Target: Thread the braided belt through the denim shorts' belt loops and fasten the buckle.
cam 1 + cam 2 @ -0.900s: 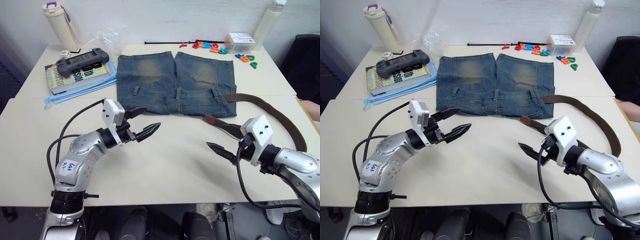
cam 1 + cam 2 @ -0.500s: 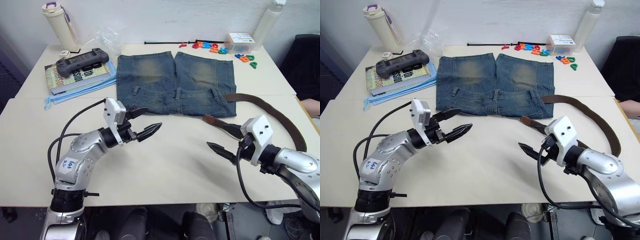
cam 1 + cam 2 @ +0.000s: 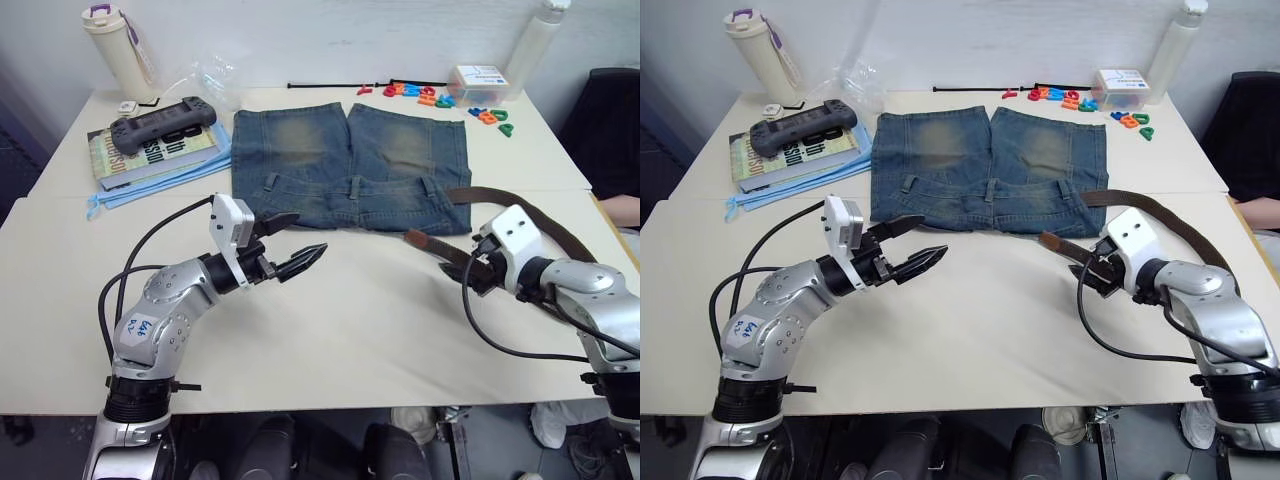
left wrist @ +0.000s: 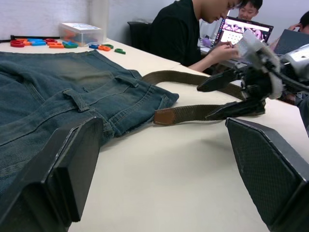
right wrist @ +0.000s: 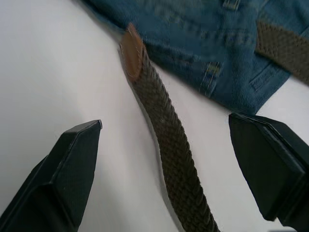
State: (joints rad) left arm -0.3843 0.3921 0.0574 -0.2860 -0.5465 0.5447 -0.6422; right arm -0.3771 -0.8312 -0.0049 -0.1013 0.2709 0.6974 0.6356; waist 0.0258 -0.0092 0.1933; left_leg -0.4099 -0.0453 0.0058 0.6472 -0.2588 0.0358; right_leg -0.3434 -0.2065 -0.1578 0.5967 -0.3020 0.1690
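Above the braided belt (image 5: pixel 166 130) near its tan tip, right gripper (image 5: pixel 164 159) jaws released, straddling it

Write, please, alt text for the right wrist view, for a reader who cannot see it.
The open right gripper straddles the braided belt lying on the white table. The belt's tan tip points toward the denim shorts.

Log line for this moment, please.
right end effector: open, straddling braided belt behind its tan tip | left end effector: open, idle at denim shorts waistband | belt unthreaded
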